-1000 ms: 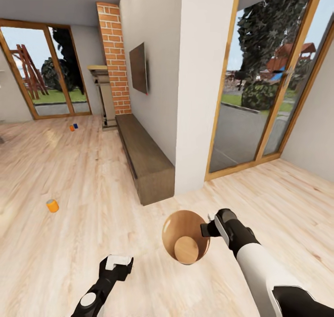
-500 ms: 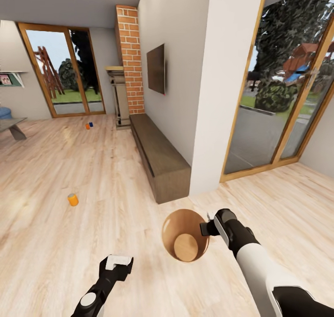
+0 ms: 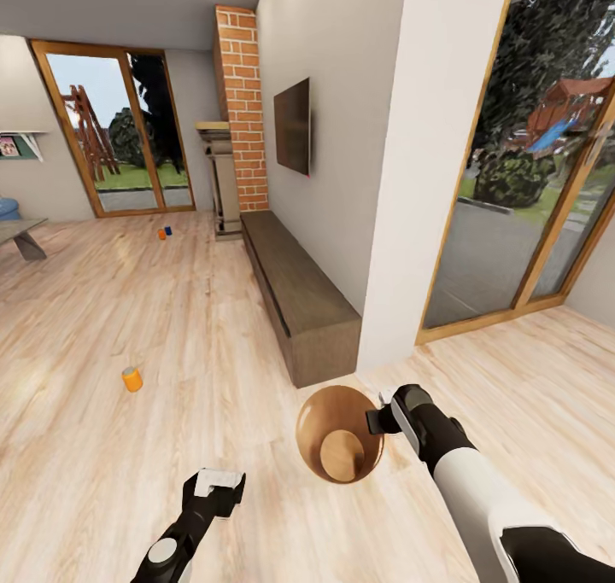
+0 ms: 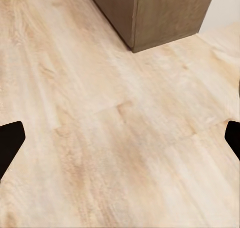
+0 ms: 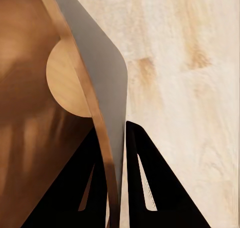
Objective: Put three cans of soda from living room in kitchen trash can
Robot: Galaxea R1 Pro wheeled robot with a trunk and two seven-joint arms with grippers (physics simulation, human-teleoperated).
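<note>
My right gripper (image 3: 377, 419) is shut on the rim of the tash can (image 3: 329, 422), a small round bucket with a coppery brown inside, held just above the plank floor. In the right wrist view the two dark fingers (image 5: 145, 163) pinch the bucket's wall (image 5: 100, 77) between them. One orange can of soda (image 3: 131, 380) stands on the floor well to the left. Two more cans, one orange (image 3: 161, 235) and one blue (image 3: 168, 230), sit far off near the glass doors. My left gripper (image 3: 218, 482) hangs open and empty over bare floor (image 4: 120, 138).
A long dark low cabinet (image 3: 299, 301) runs along the wall just ahead, ending beside a white pillar (image 3: 418, 182). Behind it stand the brick fireplace (image 3: 239, 105) and a wall TV (image 3: 293, 126). Glass doors (image 3: 521, 190) are on the right, a low table (image 3: 17, 231) far left.
The whole picture has slid right as the camera turned left and came a little nearer the cabinet. Both arms and the held bucket keep their places in the view.
</note>
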